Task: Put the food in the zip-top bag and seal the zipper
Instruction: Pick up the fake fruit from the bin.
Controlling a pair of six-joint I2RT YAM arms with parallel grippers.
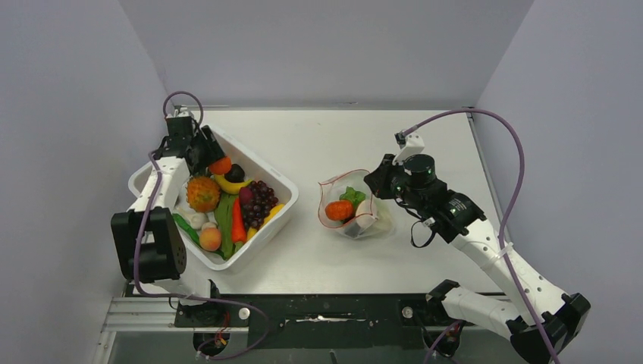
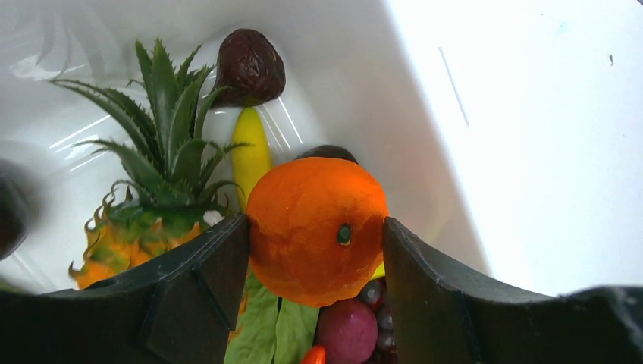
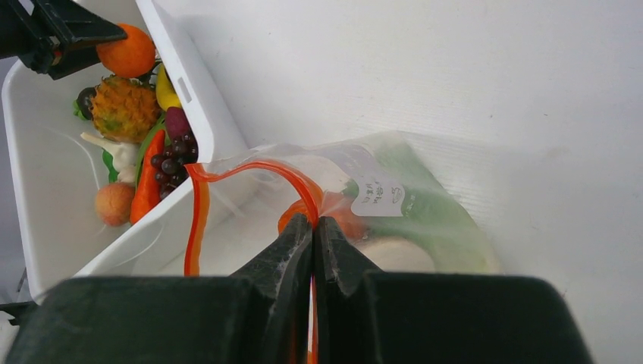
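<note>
- Left wrist view: the left hand (image 2: 315, 254) is clamped on an orange (image 2: 315, 227), with its dark fingers (image 2: 205, 280) pressed against both sides. The finger bases are cut off by the bottom edge.
- A dark rounded thing just behind the orange is almost wholly hidden, and I cannot tell what it is. A dark blur at the left edge is equally unreadable.
- Beyond the orange, inside the white tub (image 2: 76, 91), lie a pineapple (image 2: 121, 243), a banana (image 2: 252, 152) and a dark plum (image 2: 250, 67). Lettuce (image 2: 273, 326) shows between the fingers, partly cut off.
- Top external view: the orange is at the tub's far corner, above the rest of the food. It is well apart from the zip-top bag (image 1: 349, 206), which lies on the tabletop (image 1: 341, 144) between the tub and the right arm.
- The right hand (image 3: 312, 231) is pinched shut on the zipper (image 3: 201, 212). The fingers hide the stretch of strip they grip, and the rest curves away to the left with the bag's mouth open.
- From above, this hand's fingertips are hidden under the wrist at the bag's right edge.
- Through the crinkled plastic the contents are blurred. Something orange, some green and a pale shape show, and a white label (image 3: 377, 196) has print too small to read.
- The carrot (image 3: 148, 178) and grapes (image 3: 173, 155) lie in the tub.
</note>
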